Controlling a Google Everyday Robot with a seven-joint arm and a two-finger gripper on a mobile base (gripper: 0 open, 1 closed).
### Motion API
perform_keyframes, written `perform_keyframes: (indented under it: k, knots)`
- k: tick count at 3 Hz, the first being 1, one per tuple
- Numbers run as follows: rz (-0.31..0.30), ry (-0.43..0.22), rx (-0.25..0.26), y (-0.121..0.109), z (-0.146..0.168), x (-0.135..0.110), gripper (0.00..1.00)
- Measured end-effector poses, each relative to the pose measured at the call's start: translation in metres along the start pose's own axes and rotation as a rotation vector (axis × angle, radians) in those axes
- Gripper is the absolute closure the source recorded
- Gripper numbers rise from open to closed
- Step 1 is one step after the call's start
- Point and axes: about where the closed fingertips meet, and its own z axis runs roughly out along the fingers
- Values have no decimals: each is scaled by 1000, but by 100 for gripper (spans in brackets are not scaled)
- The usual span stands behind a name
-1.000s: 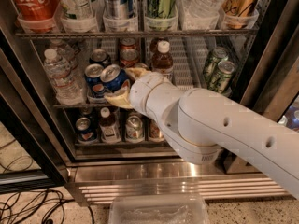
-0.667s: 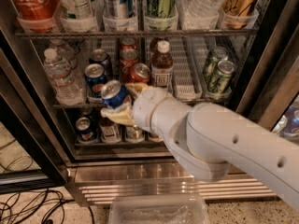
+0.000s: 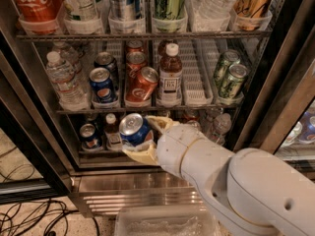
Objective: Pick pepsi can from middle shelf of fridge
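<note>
We see the gripper [image 3: 140, 137] in front of the fridge [image 3: 123, 186], just below the front edge of the middle shelf [image 3: 197, 103]. Its two cream fingers [image 3: 145, 156] are clamped on the pepsi can [image 3: 132, 128]. The can is off the shelf and tilted, with its silver top turned up and towards us, in front of the lower row of drinks. One finger lies under the can and the other against its right side. Between them they hide part of its body, but we make out its blue side and part of the red-and-white logo.

The white arm [image 3: 236, 181] covers the lower right of the fridge and whatever stands behind it. On the middle shelf we see a second blue can [image 3: 102, 85], red cans [image 3: 142, 82], a brown bottle [image 3: 170, 75], green cans [image 3: 230, 77] and a water bottle [image 3: 61, 80]. The drinks on the top row are cut off at the upper edge of our view. A clear tray [image 3: 167, 222] at the bottom is only partly in view.
</note>
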Motion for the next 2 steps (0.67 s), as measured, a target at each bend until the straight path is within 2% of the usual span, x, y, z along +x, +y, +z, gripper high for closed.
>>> perform_keyframes:
  k: [1,2]
  knots:
    - [3,31,28,-5,-40,12,100]
    - [3,31,28,-5,-40,12,100]
